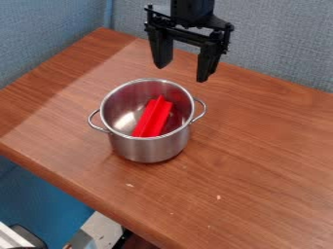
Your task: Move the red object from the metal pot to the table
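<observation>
The red object (155, 117), a bright red bar, lies tilted inside the metal pot (147, 139), which stands on the reddish-brown wooden table (260, 165). The pot is shiny steel with two small loop handles at its rim. My black gripper (186, 64) hangs above and behind the pot, pointing down. Its fingers are spread apart and hold nothing. It does not touch the pot or the bar.
The table's rounded front edge runs diagonally from the left to the bottom right. A blue textured wall stands behind the table. Floor and some pale items show below the front edge.
</observation>
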You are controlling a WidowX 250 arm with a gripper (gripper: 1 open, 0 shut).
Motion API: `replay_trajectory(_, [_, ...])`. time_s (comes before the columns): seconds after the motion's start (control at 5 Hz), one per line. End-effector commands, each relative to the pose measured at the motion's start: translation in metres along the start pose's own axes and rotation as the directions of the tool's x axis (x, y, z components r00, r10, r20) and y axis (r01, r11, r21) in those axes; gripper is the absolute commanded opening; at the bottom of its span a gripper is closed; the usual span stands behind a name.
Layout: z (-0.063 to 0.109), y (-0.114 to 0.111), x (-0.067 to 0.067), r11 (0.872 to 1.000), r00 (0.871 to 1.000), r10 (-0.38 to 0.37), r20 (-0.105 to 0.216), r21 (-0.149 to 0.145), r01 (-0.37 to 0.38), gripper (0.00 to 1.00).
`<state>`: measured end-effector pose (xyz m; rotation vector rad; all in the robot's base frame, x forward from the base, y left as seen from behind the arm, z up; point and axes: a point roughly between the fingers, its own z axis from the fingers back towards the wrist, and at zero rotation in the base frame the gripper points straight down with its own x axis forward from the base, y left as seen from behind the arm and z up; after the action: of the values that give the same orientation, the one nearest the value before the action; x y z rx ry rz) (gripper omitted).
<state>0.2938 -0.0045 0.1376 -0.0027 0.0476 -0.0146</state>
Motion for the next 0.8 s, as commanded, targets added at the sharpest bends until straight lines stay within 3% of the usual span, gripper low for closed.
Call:
replay_trajectory(0.0, [-0.006,0.0,-0.002,1.0,1.0,-0.011,-0.018,-0.002,0.011,1.0])
replay_trajectory(0.2, [-0.01,0.01,-0.023,0.998,0.998,-0.064,-0.029,0.013,0.064,1.0])
replay_trajectory(0.4, [-0.017,0.021,-0.031,0.991,0.993,-0.117,-0.006,0.064,0.117,1.0])
replay_trajectory(0.6, [-0.026,0.024,-0.041,0.972,0.979,-0.202,0.017,0.127,0.198,1.0])
